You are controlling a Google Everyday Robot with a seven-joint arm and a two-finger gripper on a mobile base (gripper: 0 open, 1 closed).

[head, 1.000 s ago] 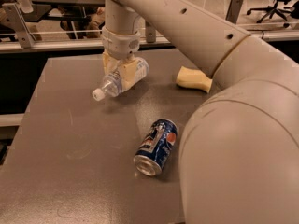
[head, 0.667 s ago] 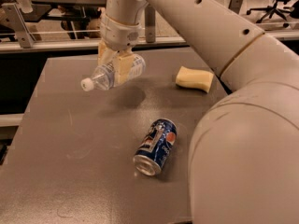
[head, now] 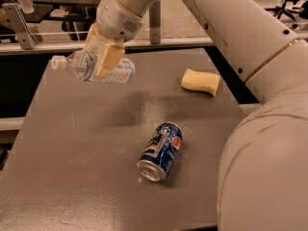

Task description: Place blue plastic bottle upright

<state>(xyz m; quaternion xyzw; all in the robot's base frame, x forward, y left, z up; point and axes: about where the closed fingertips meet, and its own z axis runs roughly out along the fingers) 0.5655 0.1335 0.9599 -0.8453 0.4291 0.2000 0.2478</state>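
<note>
While your end effector (head: pixel 102 61) clamps the blue plastic bottle (head: pixel 122 71) sideways above the far left of the table (head: pixel 72 172), turn its cap skyward before lowering it clear of the can (head: pixel 160 150).

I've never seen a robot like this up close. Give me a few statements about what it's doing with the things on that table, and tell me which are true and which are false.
1. The gripper holds the water bottle in the air above the table. True.
2. The water bottle is upright. False: it is roughly on its side in the gripper, with its white cap pointing left.
3. The soda can stands on its end. False: it lies on its side on the table.
4. The sponge lies on the table, apart from the soda can. True.
</note>
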